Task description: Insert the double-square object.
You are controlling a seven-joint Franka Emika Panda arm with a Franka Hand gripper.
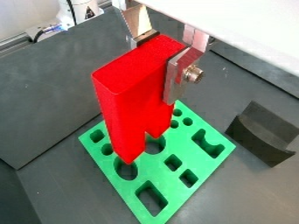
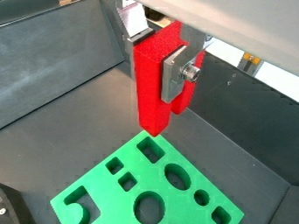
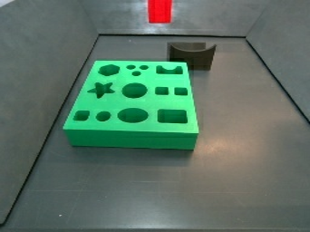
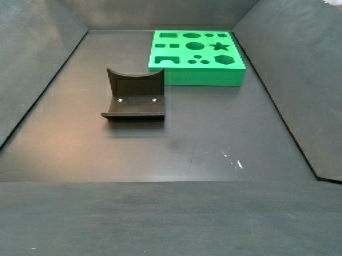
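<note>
My gripper [image 1: 158, 61] is shut on the double-square object [image 1: 131, 105], a bright red tall block with two square prongs pointing down. It shows in both wrist views, with the silver fingers clamping its upper end [image 2: 158, 57]. The red block [image 2: 153, 87] hangs in the air above one corner of the green board [image 2: 117, 206], clear of it. The green board [image 3: 133, 138] lies flat with several shaped holes. In a side view only the red block's lower tip [image 3: 159, 11] shows, above the far edge. The gripper is out of both side views.
A dark grey block with a curved notch [image 3: 191, 54] stands on the floor beside the board's far right corner; it also shows in a side view [image 4: 134, 95] and a wrist view [image 1: 267, 129]. Sloping dark walls enclose the floor.
</note>
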